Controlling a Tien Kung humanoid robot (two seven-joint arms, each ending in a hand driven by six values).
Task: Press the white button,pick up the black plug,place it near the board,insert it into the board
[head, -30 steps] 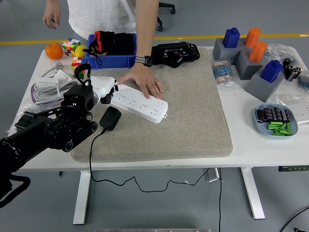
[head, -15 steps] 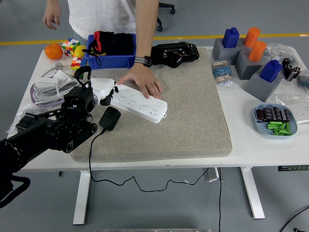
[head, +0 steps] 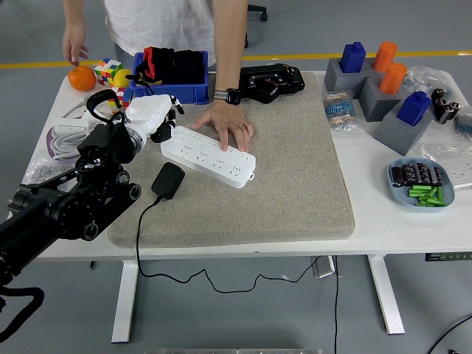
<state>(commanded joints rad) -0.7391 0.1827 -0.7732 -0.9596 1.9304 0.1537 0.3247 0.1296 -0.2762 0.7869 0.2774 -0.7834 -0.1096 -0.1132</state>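
A white power strip [head: 209, 155] lies slantwise on the grey felt mat [head: 295, 184] that covers the middle of the white desk [head: 383, 228]. The robot's left hand [head: 153, 116], white at the end of the black left arm [head: 66, 210], hangs just beside the strip's left end; its fingers look loosely curled and hold nothing, and whether a fingertip touches the strip I cannot tell. A person stands at the far side of the desk and rests one hand [head: 223, 120] flat on the strip's far edge, pinning it down, with a dark watch [head: 230, 95] on that wrist; the person's other hand [head: 74, 49] hangs near the orange [head: 82, 77] at the desk's far left corner. The black plug [head: 168, 181] lies on the mat just in front of the strip's left part, apart from it, and its black cable [head: 140, 243] runs off the near edge of the desk and droops below. Behind the robot's hand sits a blue bin [head: 171, 91] with black and red things in it, with colourful cubes [head: 108, 70] beside it. A coil of white and grey cable [head: 63, 140] lies at the left edge. On the right stand grey blocks [head: 383, 99] with blue and orange pegs, and a pale blue dish [head: 424, 200] with small green and dark parts.
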